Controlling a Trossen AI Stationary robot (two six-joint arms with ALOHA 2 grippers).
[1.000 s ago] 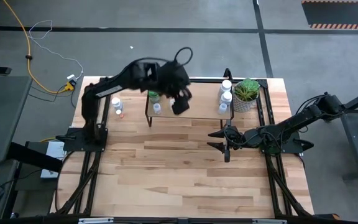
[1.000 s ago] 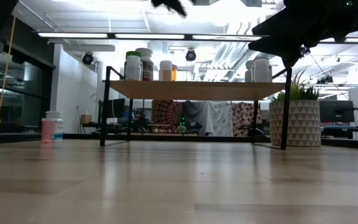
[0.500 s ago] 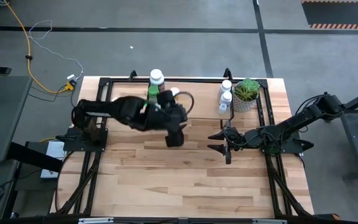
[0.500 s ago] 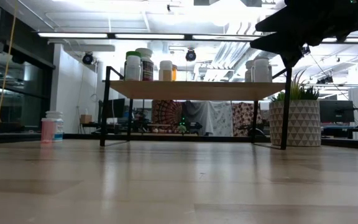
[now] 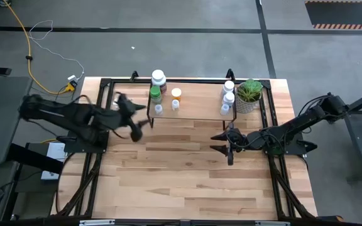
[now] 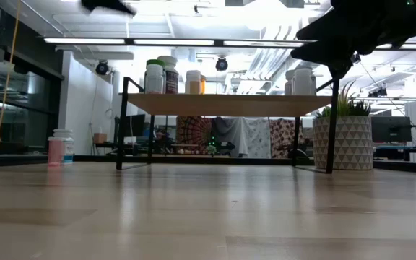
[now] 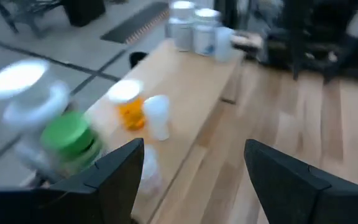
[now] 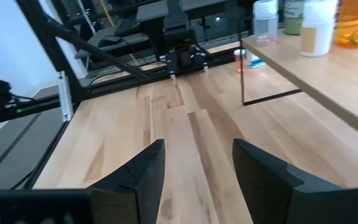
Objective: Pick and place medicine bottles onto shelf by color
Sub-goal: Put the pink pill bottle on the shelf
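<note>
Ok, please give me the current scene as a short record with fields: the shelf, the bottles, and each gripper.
shelf: light-wood board on black legs, at the table's far side
bottles on shelf: a green-capped bottle, an orange bottle, white ones at both ends
bottles off shelf: two on the table, left of the shelf
left gripper: open, empty, left of the shelf
right gripper: open, empty, waiting in front of the shelf

The left arm stretches across from the left side of the table, its left gripper (image 5: 132, 119) with fingers spread and empty, raised just off the left end of the shelf (image 5: 200, 103), near that end's front corner. The right arm lies low along the right side, bent at the elbow, its right gripper (image 5: 222, 142) also parted and empty, in front of the shelf's right end.
</note>
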